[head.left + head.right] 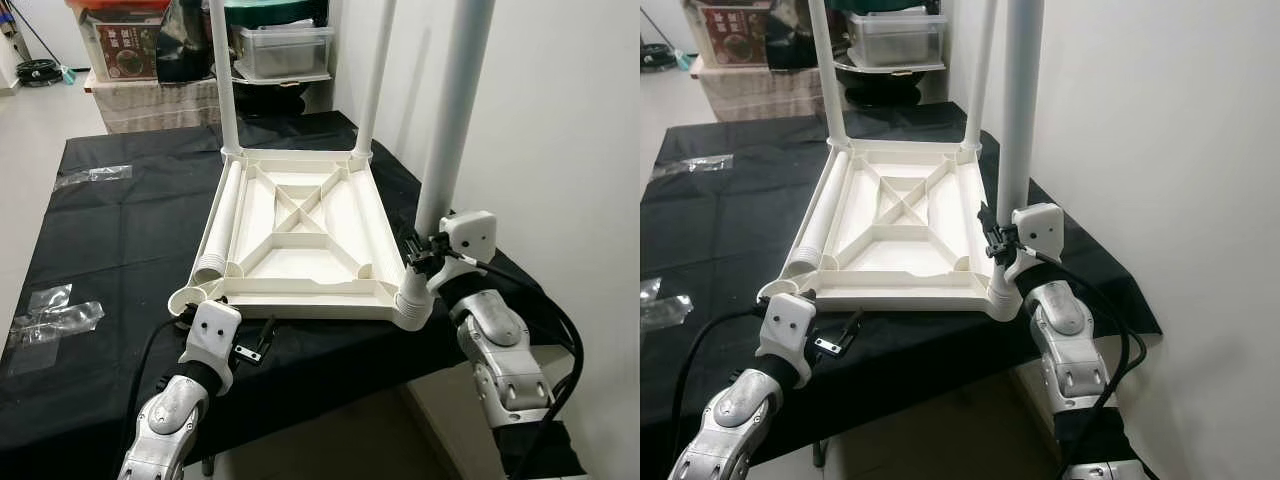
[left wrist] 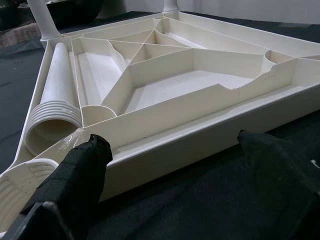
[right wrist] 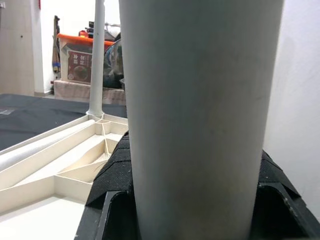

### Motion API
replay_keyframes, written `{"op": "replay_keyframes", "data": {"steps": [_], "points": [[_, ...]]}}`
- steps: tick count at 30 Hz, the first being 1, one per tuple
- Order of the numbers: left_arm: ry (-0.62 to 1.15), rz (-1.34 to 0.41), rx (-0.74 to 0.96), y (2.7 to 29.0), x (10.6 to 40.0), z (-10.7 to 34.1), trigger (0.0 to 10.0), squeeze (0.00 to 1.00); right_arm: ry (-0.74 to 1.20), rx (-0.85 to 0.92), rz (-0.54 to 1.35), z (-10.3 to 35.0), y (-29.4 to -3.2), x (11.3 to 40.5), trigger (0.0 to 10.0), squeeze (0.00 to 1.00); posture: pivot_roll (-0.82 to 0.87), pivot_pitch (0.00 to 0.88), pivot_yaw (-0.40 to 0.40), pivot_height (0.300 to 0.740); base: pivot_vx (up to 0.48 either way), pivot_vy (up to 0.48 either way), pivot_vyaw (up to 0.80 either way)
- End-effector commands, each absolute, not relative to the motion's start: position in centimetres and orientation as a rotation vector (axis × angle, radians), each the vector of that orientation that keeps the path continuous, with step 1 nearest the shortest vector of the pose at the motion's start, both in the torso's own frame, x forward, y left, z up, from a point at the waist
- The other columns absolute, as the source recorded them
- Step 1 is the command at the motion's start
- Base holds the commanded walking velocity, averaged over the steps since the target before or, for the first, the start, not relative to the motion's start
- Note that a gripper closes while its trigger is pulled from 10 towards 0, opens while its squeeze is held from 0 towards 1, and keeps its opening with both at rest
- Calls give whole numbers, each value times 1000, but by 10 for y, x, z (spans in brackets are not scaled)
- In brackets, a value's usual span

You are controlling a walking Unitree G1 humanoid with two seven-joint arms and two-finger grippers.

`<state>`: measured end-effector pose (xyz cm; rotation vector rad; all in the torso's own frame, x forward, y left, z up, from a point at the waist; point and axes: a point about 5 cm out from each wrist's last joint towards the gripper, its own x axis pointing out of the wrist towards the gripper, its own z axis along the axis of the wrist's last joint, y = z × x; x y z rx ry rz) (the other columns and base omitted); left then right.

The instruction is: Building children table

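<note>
A white plastic table top (image 1: pixel 300 300) lies upside down on the black-covered table (image 1: pixel 120 240). Two white legs (image 1: pixel 225 80) (image 1: pixel 375 80) stand in its far corners. A third leg (image 1: pixel 450 120) stands upright at the near right corner socket (image 1: pixel 412 305), and my right gripper (image 1: pixel 425 255) is shut around it low down, with its pads (image 3: pixel 112 175) on either side of the leg (image 3: pixel 195 110). A loose leg (image 1: pixel 220 225) lies along the top's left channel. My left gripper (image 2: pixel 172 160) is open just in front of the near left corner (image 1: pixel 185 297), fingers (image 2: pixel 80 170) apart, holding nothing.
Clear plastic wrappers (image 1: pixel 55 315) (image 1: pixel 90 177) lie on the cloth at the left. Boxes (image 1: pixel 125 45) and a clear bin (image 1: pixel 285 50) stand behind the table. A white wall (image 1: pixel 560 120) runs close along the right side. The table's front edge is just under my arms.
</note>
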<state>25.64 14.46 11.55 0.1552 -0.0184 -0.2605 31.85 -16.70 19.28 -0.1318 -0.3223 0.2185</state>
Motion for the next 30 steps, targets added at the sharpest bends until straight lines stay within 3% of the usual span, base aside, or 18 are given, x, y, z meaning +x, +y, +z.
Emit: {"op": "replay_keyframes", "data": {"steps": [1,25,30], "points": [[-15,-262,164,144,257,114,10000,0,-306,-131,181,185,-173,318,10000,0,25,0,-69,740,0,0,0],[-21,-269,169,144,257,115,10000,0,-352,-155,209,183,-157,325,10000,0,39,0,-69,740,0,0,0],[-14,-262,171,147,255,115,10000,0,-280,-112,192,170,-160,326,10000,0,37,0,-69,740,0,0,0]]}}
